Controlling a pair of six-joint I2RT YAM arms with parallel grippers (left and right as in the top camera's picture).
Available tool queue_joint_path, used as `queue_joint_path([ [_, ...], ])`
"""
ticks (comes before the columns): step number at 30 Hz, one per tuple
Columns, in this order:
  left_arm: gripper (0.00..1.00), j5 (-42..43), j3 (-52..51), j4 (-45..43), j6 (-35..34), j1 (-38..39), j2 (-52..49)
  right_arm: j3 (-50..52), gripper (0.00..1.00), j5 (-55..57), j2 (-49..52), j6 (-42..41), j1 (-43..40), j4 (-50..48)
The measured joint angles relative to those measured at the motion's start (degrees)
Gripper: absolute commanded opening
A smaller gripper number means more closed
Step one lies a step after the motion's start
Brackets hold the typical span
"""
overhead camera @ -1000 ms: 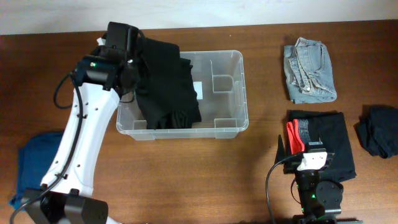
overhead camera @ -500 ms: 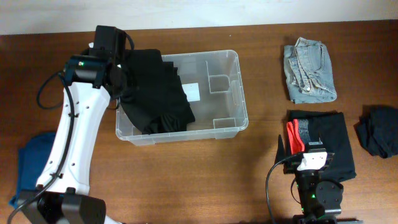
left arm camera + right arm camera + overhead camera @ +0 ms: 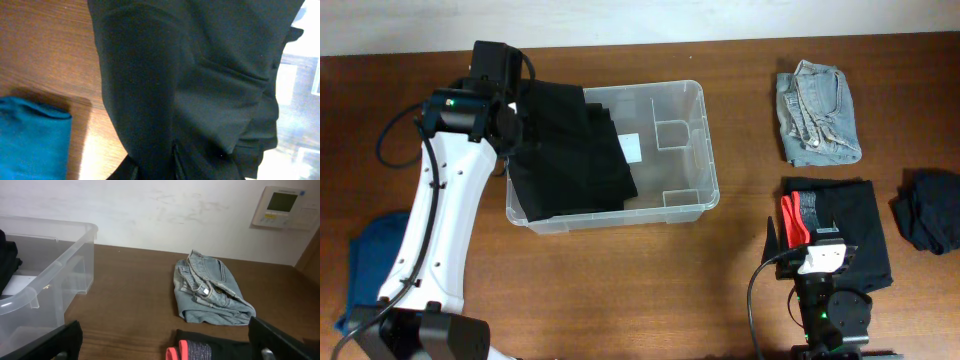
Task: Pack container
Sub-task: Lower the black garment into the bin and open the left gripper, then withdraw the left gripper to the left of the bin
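Note:
The clear plastic container [image 3: 685, 150] stands at the table's centre, with a white label [image 3: 632, 148] on its base. A black garment [image 3: 570, 150] lies spread over its left half and drapes over the left rim. My left gripper [image 3: 508, 105] is over the container's far left corner, opening to let go of this garment. The cloth [image 3: 200, 85] fills the left wrist view and covers the jaws [image 3: 152, 167]. My right gripper [image 3: 817, 250] is open and empty near the front edge. The right wrist view [image 3: 164, 330] shows it above the table, with the container's wall [image 3: 60, 260] at the left.
Folded jeans [image 3: 817, 112] lie at the back right, also in the right wrist view [image 3: 210, 290]. A black folded garment [image 3: 850, 225] with a red-trimmed item [image 3: 792, 220] lies before my right gripper. A dark garment [image 3: 930, 210] lies at the right edge. A blue garment [image 3: 365, 265] lies at the left.
My left gripper moved left with the black garment and let it down. The garment now lies flatter over the container's left half. The right arm has not moved.

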State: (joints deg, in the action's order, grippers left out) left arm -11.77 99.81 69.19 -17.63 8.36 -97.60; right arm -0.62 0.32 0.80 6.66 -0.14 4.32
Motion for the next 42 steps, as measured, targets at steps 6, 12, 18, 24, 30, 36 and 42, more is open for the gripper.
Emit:
queue_joint_path([
  [6,0.96,-0.8,0.1,-3.3,1.0,0.0,0.0,0.0,0.99,0.0,0.0,0.0,0.0,0.0],
  [12,0.99,-0.9,1.6,-8.2,1.2,0.0,0.0,0.0,0.98,0.0,0.0,0.0,0.0,0.0],
  [18,0.99,-3.2,8.2,-8.6,1.2,-0.1,0.0,0.0,0.98,0.0,0.0,0.0,0.0,0.0],
  [24,0.99,-5.1,11.6,-0.2,-2.2,-4.7,0.6,0.0,0.98,0.0,0.0,0.0,0.0,0.0],
  [30,0.99,-1.5,11.6,8.3,-7.5,-16.9,0.6,0.0,0.98,0.0,0.0,0.0,0.0,0.0],
  [36,0.99,6.5,11.1,11.8,-7.0,-23.9,0.6,0.0,0.98,0.0,0.0,0.0,0.0,0.0],
  [42,0.99,10.0,5.5,11.2,-5.3,-23.6,0.5,0.0,0.98,0.0,0.0,0.0,0.0,0.0],
])
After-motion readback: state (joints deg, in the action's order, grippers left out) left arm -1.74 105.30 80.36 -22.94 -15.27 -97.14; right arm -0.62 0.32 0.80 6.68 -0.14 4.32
